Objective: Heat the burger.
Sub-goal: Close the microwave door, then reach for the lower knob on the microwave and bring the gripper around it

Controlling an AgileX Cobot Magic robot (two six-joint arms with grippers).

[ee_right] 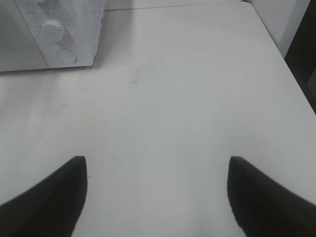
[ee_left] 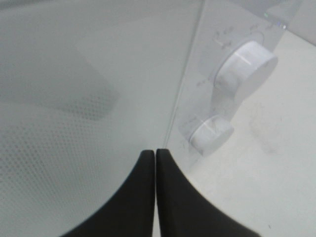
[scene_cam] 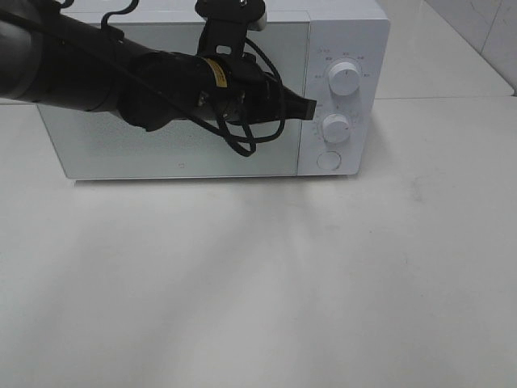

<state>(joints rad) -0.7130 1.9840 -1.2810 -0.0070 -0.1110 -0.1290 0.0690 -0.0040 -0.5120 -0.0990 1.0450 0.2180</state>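
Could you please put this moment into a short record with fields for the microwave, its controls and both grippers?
appliance: white microwave at the back of the table, door closed
controls: upper knob, lower knob, round button beneath them
left arm: left gripper shut, holding nothing, tip at the door's edge beside the control panel; contact cannot be told
right arm: right gripper open, holding nothing, over the table
task item: burger not visible in any view

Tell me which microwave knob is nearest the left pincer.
The lower knob, just beside the shut left pincer; the upper knob sits farther off.
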